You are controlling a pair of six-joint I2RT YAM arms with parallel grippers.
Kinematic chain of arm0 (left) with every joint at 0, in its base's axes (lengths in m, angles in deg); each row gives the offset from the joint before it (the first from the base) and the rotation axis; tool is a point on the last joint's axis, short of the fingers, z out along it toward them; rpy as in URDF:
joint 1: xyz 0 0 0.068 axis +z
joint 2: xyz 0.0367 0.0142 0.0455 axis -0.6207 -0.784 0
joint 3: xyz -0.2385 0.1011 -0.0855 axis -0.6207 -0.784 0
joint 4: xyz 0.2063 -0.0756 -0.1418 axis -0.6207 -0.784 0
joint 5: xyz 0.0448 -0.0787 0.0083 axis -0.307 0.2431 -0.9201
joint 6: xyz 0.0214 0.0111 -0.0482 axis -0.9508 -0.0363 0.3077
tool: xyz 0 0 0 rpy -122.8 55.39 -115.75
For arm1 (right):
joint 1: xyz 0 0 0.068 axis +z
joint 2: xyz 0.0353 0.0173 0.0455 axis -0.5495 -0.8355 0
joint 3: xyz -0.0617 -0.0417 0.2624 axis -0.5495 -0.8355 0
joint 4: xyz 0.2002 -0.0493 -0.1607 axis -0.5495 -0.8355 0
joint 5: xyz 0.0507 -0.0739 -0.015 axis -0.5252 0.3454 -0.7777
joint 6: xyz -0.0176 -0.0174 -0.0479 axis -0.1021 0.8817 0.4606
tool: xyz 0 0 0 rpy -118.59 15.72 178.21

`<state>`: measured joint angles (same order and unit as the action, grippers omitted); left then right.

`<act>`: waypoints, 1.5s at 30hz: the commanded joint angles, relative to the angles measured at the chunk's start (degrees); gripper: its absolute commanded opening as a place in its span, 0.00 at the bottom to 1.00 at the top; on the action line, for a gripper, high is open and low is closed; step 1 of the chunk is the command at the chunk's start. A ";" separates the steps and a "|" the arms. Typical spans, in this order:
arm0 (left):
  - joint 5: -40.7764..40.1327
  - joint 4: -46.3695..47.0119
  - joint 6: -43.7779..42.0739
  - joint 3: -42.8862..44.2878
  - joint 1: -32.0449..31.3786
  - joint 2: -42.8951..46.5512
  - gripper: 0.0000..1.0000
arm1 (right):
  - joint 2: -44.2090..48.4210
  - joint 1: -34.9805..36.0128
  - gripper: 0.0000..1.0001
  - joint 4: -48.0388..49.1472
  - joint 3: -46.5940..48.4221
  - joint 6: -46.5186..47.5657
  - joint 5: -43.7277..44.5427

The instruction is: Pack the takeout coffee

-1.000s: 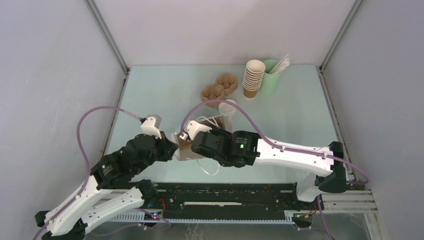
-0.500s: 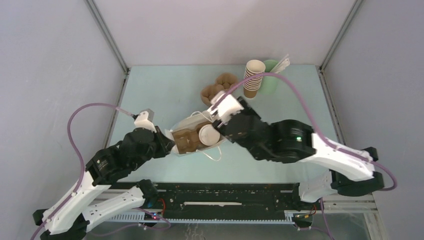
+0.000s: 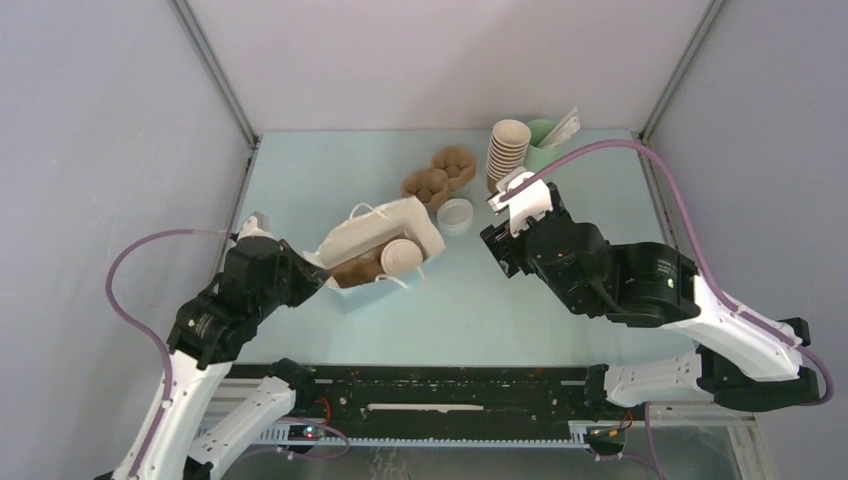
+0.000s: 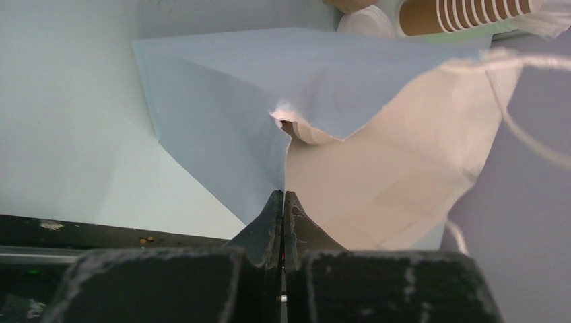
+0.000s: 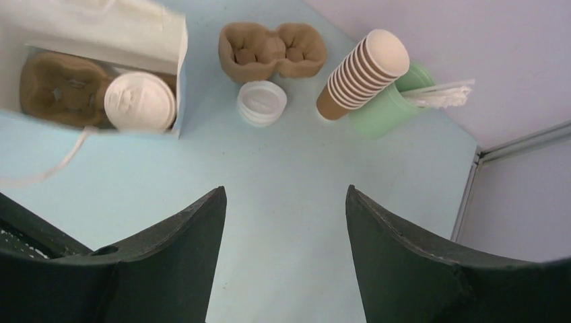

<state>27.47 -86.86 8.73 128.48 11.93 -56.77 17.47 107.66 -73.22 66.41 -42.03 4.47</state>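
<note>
Top view: the takeout coffee (image 3: 401, 256) sits lidded inside the white paper bag (image 3: 375, 228), left of centre. The left gripper (image 3: 311, 274) pinches the bag's lower-left edge. A sideways tug there could tip the bag and spill the cup.

Left wrist view: the jaws are closed flat on a fold of the bag. The paper edge just above the pinch looks ragged, so a hard pull may tear it.

Right wrist view: the right gripper (image 5: 283, 202) stands open and empty at the bottom of the frame, well apart from the bag at upper left. Spare lids (image 5: 261, 103), an empty carrier (image 5: 272, 50), the cup stack (image 5: 360, 74) and a green cup (image 5: 390, 108) crowd the top. A careless sweep could topple the stack.
</note>
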 commanded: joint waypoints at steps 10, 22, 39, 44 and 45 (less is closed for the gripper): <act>14.76 5.04 6.23 -4.54 13.19 0.00 0.07 | 0.93 -5.94 0.76 3.05 -5.68 -2.49 -7.01; 11.54 1.58 -0.56 -2.73 13.24 2.60 0.55 | -2.91 -16.49 0.84 7.67 -3.96 -2.78 -15.70; 17.82 9.86 -31.33 6.30 13.24 10.25 0.99 | -15.34 -65.13 0.84 27.75 -6.22 -18.04 -50.46; 19.79 12.81 -34.28 6.31 13.17 10.64 0.99 | -23.08 -70.77 0.77 30.36 -2.71 -23.83 -55.37; 19.76 12.97 -34.80 6.43 13.14 10.67 0.99 | -24.43 -71.22 0.76 30.91 -2.63 -25.54 -55.46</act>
<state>44.32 -78.53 -20.38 133.34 24.74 -46.15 -3.41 38.59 -47.06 61.01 -60.23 -44.65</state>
